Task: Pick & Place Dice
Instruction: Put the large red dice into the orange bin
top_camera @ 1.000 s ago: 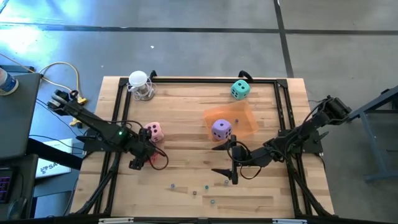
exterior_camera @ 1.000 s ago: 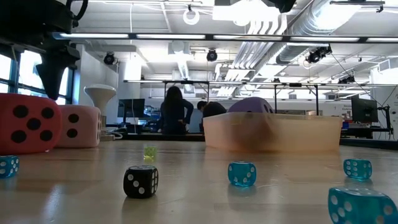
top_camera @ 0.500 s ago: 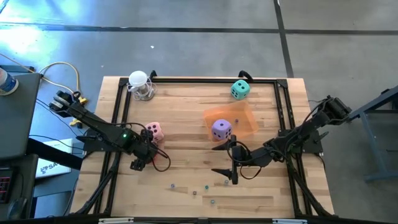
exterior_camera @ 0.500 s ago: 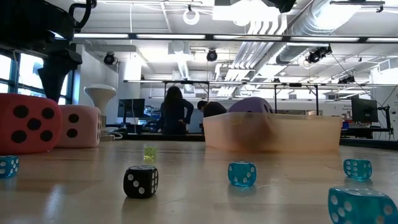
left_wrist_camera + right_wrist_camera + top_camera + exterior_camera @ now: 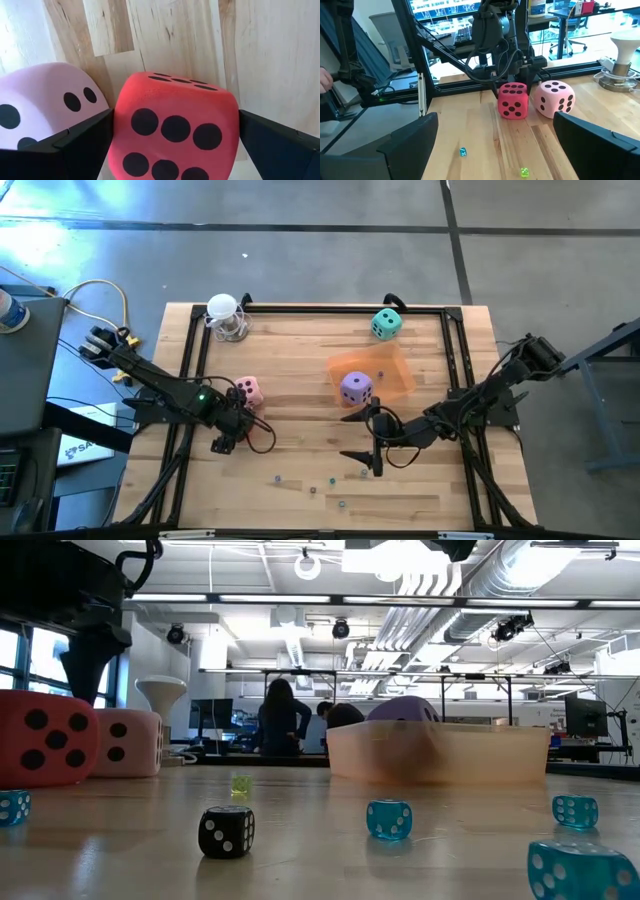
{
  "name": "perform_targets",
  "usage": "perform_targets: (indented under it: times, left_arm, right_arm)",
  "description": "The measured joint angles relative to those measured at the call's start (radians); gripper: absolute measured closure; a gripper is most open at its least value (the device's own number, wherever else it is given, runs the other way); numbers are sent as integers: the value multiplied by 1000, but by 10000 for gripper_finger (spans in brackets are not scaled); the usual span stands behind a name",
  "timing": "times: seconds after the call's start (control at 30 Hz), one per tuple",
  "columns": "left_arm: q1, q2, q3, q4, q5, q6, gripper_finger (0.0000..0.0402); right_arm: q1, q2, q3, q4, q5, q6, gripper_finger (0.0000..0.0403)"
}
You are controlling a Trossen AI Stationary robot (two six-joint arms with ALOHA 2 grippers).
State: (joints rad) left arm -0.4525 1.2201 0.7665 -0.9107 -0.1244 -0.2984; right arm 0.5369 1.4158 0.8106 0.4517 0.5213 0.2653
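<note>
The red die (image 5: 175, 125) rests on the wooden table near its left side, and the pink die (image 5: 247, 391) stands close beside it. My left gripper (image 5: 235, 432) points down over the red die, open, with one finger on each of two opposite sides. The purple die (image 5: 355, 388) sits in a translucent orange tray (image 5: 392, 372), and the teal die (image 5: 386, 324) stands at the far right. My right gripper (image 5: 352, 437) hovers open near the table's middle, held level and facing the red die (image 5: 513, 101). My left gripper comes from above, and its fingers (image 5: 80, 145) stand close against two opposite sides of the red die (image 5: 122, 130). I cannot tell whether they touch it. The die rests on the table.
Several tiny dice lie scattered near the front edge (image 5: 312, 480). A white funnel-shaped object (image 5: 225, 315) stands at the far left corner. A black frame (image 5: 320, 308) borders the table. People (image 5: 285, 720) stand in the room behind.
My left gripper has come down a little over the red die. It stays open. The dice have not moved.
</note>
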Motion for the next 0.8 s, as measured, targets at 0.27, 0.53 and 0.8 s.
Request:
perform_targets:
  times: [0.27,0.53,0.8]
  left_arm:
    - [20,24,-15,16,10,12,6]
    - [25,101,-13,17,14,20,6]
    - [48,103,-15,22,63,48,7]
  right_arm:
    - [0,0,0,0,0,0,16]
    - [0,0,0,-1,-3,0,16]
    - [0,0,0,-1,-26,0,16]
